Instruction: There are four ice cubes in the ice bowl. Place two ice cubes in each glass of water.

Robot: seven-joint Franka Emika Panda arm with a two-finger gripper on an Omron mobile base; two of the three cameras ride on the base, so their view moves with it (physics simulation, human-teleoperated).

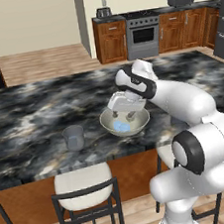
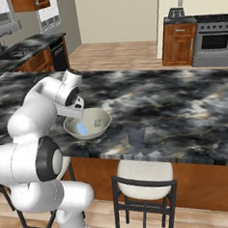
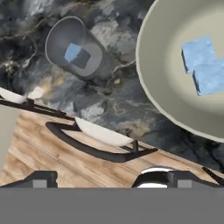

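Fingers (image 1: 122,115) spread wide and holding nothing hung just over the ice bowl (image 1: 141,123) on the dark marbled desk (image 1: 30,120), left base view, with pale blue ice cubes (image 1: 121,126) lying in the bowl's bottom and a grey glass of water (image 1: 74,137) standing apart to the bowl's left, near the desk's front edge above a stool (image 1: 84,186).

From the right base view, the white arm (image 2: 42,104) leaned over the bowl's (image 2: 99,121) left side, the cubes (image 2: 82,129) a blue patch inside it, low against the wall.

In the hand view, two cubes (image 3: 202,65) lay touching edge to edge in the bowl (image 3: 162,74), their flat faces up and no long axis to speak of; one cube (image 3: 72,52) already sat inside the upright glass (image 3: 74,46), whose open mouth faced the camera. The cubes looked likely to be light, hard and slippery, best pinched across two opposite flat faces, one at a time, square to the sides so they would not squirt free.
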